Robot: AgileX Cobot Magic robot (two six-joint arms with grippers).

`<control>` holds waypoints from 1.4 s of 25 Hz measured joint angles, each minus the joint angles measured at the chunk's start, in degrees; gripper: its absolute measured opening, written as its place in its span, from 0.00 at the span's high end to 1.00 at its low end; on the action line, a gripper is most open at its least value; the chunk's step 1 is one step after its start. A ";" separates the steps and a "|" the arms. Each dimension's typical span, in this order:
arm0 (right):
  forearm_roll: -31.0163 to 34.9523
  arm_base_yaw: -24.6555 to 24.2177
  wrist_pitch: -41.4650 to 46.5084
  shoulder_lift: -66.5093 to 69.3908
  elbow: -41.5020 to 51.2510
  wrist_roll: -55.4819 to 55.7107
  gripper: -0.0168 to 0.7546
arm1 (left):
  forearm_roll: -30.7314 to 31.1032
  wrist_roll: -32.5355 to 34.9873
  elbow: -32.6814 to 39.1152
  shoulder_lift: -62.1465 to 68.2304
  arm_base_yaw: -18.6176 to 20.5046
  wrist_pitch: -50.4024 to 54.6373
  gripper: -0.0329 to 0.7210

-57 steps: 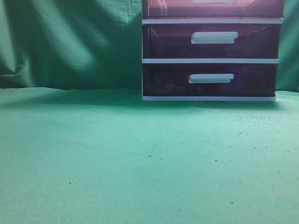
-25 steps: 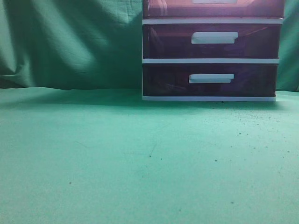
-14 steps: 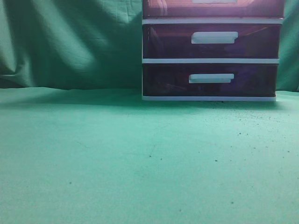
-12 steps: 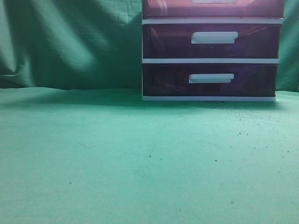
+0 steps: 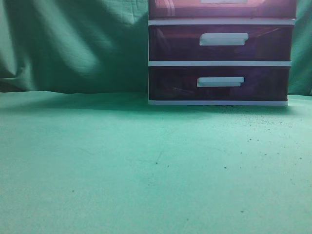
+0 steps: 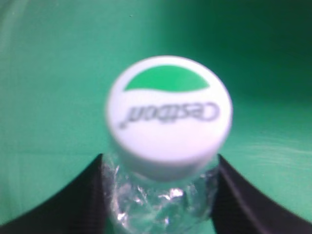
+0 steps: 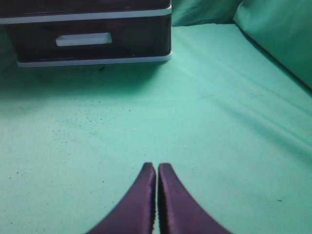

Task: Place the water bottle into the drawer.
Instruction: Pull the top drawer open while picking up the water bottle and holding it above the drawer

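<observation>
In the left wrist view my left gripper [image 6: 161,195] is shut on the water bottle [image 6: 163,204], a clear crinkled bottle with a white and green cap [image 6: 169,114] that faces the camera; the black fingers [image 6: 73,204] press its neck from both sides. My right gripper [image 7: 157,168] is shut and empty, low over the green cloth. The drawer [image 5: 222,8], dark purple with a white handle, shows at the top edge of the exterior view; it looks closed. Neither gripper nor the bottle shows in the exterior view.
Two matching lower drawers [image 5: 219,43] sit in the white-framed unit [image 5: 219,63] at the back right; the lowest drawer [image 7: 87,39] also shows in the right wrist view. Green cloth [image 5: 122,165] covers the table and hangs behind.
</observation>
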 joint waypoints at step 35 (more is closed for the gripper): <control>10.86 0.00 -27.01 7.11 -13.02 -3.84 0.98 | 0.83 -0.13 -20.13 -15.72 -22.38 38.32 0.57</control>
